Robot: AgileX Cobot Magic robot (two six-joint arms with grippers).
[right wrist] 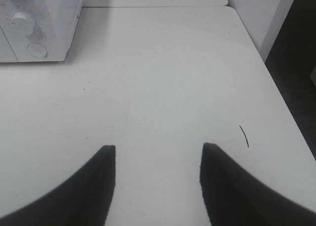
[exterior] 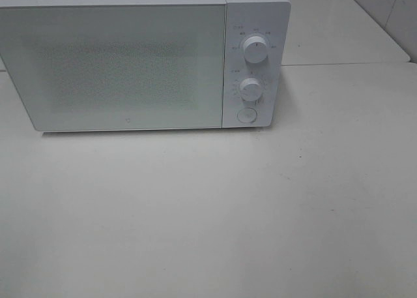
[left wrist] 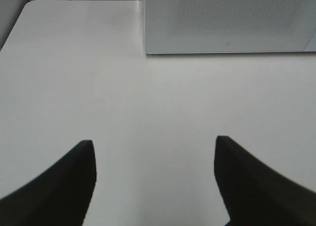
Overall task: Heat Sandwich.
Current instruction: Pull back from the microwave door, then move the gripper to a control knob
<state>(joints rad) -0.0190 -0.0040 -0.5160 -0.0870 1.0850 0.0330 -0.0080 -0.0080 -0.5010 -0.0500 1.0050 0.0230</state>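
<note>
A white microwave [exterior: 130,60] stands at the back of the white table [exterior: 208,207] with its door shut. It has two round knobs [exterior: 255,49] and a round button [exterior: 246,115] on its right panel. The microwave also shows in the left wrist view [left wrist: 227,21] and in the right wrist view [right wrist: 37,23]. The sandwich is out of view. My left gripper [left wrist: 154,152] is open and empty above the table. My right gripper [right wrist: 157,154] is open and empty above the table. Neither gripper shows in the exterior high view.
A second white table top [exterior: 339,24] joins behind on the right. The table's right edge [right wrist: 276,87] drops to a dark floor. A small dark mark [right wrist: 244,136] lies on the table near the right gripper.
</note>
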